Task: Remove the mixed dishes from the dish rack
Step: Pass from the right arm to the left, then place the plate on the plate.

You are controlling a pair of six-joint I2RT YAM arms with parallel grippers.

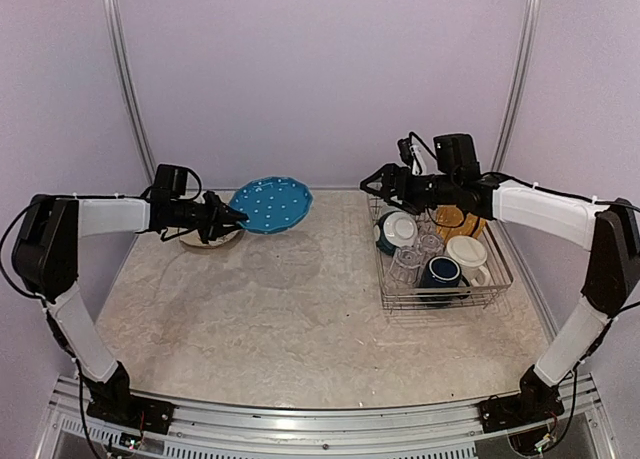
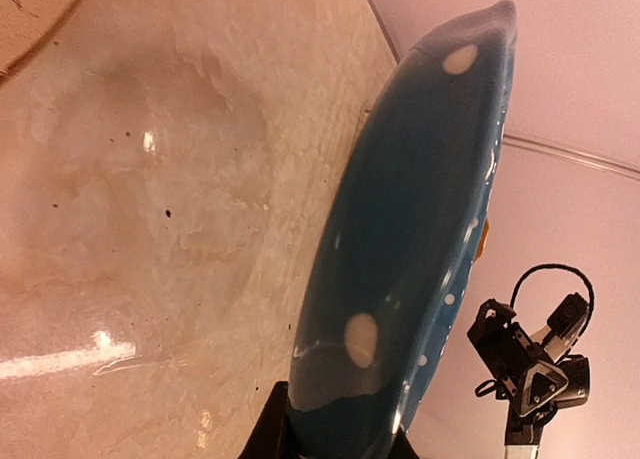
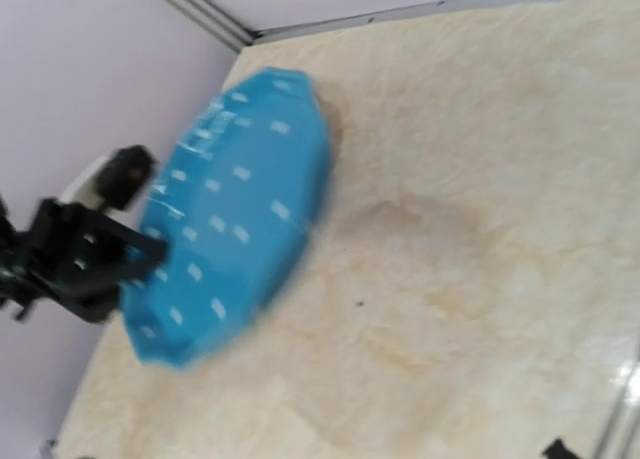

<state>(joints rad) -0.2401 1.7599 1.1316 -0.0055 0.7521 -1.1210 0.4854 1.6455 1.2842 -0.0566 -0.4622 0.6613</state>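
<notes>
My left gripper (image 1: 232, 217) is shut on the rim of a blue speckled plate (image 1: 271, 204) and holds it tilted above the table's far left. In the left wrist view the plate (image 2: 410, 229) stands edge-on between my fingers (image 2: 268, 431). A beige plate (image 1: 210, 239) lies flat under that gripper. The dish rack (image 1: 495, 279) stands at the right, holding a teal bowl (image 1: 397, 229), a yellow plate (image 1: 455, 219), a cream mug (image 1: 467, 253), a navy mug (image 1: 440, 272) and clear glasses (image 1: 408, 264). My right gripper (image 1: 372, 184) hovers open and empty over the rack's far left corner. The right wrist view shows the blue plate (image 3: 235, 209).
Lilac walls close the back and sides, with metal posts (image 1: 125, 79) in the far corners. The marbled table (image 1: 280, 309) lies between the two arms. The right gripper also shows in the left wrist view (image 2: 525, 364).
</notes>
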